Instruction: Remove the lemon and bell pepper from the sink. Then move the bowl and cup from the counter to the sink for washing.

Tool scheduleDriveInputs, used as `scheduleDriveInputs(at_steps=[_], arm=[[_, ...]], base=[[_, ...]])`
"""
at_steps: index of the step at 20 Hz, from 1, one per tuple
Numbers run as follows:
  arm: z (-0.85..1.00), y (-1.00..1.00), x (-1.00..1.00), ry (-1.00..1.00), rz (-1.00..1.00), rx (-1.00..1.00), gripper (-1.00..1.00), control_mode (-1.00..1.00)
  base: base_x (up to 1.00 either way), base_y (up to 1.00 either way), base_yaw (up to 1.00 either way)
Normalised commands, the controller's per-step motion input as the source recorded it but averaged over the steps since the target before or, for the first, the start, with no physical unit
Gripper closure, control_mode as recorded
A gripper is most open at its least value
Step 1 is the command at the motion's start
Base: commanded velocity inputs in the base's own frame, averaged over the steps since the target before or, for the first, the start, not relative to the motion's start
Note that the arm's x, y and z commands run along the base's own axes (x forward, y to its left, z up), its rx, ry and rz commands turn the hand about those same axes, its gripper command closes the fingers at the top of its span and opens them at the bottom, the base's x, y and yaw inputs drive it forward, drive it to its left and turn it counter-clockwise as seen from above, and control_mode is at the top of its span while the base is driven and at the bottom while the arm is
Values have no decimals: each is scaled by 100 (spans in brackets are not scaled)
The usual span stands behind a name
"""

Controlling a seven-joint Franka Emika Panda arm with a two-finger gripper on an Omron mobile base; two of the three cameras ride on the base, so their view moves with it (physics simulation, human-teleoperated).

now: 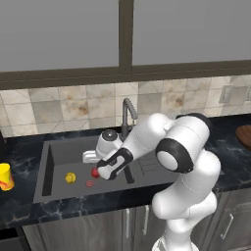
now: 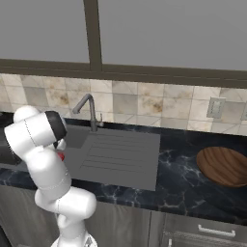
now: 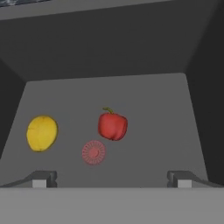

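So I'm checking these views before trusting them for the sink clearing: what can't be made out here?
- Bell pepper: in the left base view the pincer partly covers it; in the right base view the arm hides all but a red sliver.
- Cup: cut off by the left edge in the left base view.
- Bowl: cut off by the right edge in both base views.
- Sink basin: blocked by the arm in the right base view.

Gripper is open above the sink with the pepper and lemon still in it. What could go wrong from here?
1. The pepper lies right beside the reddish drain disc; a descent slightly off could press a finger onto the disc, not the fruit.
2. The pepper is round and shiny, so closing jaws may squeeze it out and send it rolling across the sink floor.
3. The lemon lies loose nearby; the open gripper or a nudged pepper could knock it away.
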Motion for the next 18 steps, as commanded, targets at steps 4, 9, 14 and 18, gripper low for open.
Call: scheduleDriveInputs(at_steps=[4, 9, 14, 18], arm=[[-10, 1, 16, 1, 0, 0, -100, -100], [-15, 5, 8, 4, 0, 0, -100, -100], [-19, 4, 5, 6, 0, 0, -100, -100], [-18, 1, 10, 1, 0, 0, -100, -100]], base=[[0, 0, 0], [0, 0, 0], [0, 0, 0], [0, 0, 0]])
